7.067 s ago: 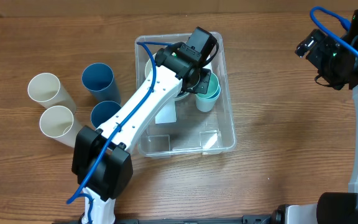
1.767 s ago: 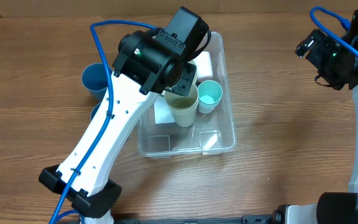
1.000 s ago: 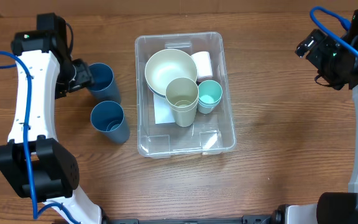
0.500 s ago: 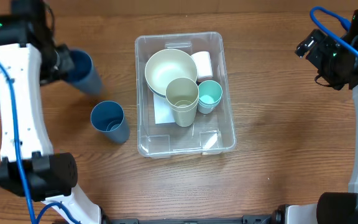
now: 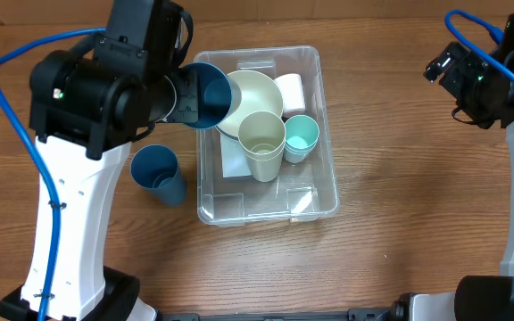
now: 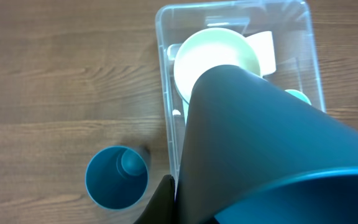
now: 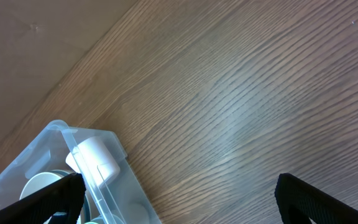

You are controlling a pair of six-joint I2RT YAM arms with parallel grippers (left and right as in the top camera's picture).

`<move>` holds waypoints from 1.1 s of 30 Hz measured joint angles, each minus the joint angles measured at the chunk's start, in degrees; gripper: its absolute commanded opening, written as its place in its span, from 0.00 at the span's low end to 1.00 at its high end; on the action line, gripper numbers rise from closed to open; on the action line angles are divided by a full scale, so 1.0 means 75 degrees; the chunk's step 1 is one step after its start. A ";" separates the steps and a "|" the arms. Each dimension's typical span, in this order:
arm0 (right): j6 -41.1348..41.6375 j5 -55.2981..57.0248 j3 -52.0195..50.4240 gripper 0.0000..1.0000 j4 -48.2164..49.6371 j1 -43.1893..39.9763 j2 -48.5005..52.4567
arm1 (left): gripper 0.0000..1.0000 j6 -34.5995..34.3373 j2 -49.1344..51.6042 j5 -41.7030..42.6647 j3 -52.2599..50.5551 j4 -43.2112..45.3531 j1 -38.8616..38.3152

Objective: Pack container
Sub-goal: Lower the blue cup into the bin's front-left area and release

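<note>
Overhead: left hand (image 5: 188,96) grips a tilted blue cup (image 5: 209,93) over the container (image 5: 327,192), whose long side runs front-to-back; right hand (image 7: 180,196) wide.

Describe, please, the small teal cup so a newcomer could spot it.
Find the clear container on the table. Near its right wall, just right of the taller beige cup, stands a short cup. It alone is light teal; the blue cup left of the container is much darker.

The container (image 5: 266,203), a clear round-cornered rectangular bin, sits upright and open mid-view, long axis 12-to-6 o'clock, filled toward 12; a white patch, probably its label (image 5: 231,165), shows on its bottom.
</note>
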 measured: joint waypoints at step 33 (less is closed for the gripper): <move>0.0000 0.0003 0.0000 1.00 -0.0003 0.0000 0.0000 | 0.79 -0.0822 0.0093 0.0064 -0.5097 0.1874 -0.0490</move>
